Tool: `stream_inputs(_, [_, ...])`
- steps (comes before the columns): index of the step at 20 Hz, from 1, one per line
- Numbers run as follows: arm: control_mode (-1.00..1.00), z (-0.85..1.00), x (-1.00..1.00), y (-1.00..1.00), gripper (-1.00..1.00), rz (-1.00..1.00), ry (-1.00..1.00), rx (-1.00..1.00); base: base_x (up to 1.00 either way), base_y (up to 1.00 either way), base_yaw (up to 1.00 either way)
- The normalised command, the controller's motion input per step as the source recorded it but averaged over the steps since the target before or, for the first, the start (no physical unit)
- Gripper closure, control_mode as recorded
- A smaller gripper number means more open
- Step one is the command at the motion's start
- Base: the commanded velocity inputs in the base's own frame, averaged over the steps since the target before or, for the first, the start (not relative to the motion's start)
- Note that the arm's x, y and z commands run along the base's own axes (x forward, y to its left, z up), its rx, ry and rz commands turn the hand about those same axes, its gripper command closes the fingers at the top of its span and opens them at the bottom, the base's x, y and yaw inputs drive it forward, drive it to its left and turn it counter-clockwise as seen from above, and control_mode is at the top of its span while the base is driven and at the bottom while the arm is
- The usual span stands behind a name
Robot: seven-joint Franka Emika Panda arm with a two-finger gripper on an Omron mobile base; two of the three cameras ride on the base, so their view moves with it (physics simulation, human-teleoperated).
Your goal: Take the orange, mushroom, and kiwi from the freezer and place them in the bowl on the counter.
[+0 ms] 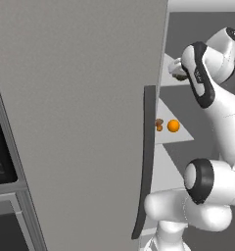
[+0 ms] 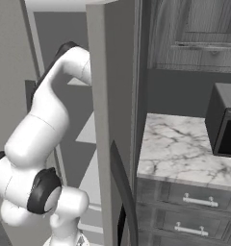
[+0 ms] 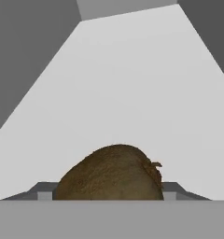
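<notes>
Brown fuzzy kiwi [image 3: 111, 173] on pale freezer shelf [image 3: 132, 93], right between gripper [image 3: 104, 195] fingertips. Jaws half-spread at kiwi's sides; firm hold or not, cannot tell. Probably light, rounded, prone to roll; best pinched across widest middle. Orange [image 1: 173, 126] on lower shelf.

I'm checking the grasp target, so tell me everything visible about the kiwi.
The kiwi is a rounded olive-brown lump with a rough, fuzzy-looking skin and a small tufted nub on its right side. In the hand view it lies on a pale grey freezer shelf, close up between the claw's finger tips, which flank it on both sides. Whether they press on it cannot be told.
</notes>
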Motion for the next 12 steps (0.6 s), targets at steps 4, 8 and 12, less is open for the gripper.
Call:
stream_inputs(4, [-1.0,0.11,-0.96,0.28,1.0,-0.23,0.0,-0.01,0.0,0.0,0.0])
stream_inputs(8, [-1.0,0.19,-0.75,0.37,1.0,-0.19,0.01,-0.04,0.0,0.0,0.0])
stream_inputs(12, [-1.0,0.19,-0.71,0.33,1.0,-0.02,0.03,-0.08,0.0,0.0,0.0])
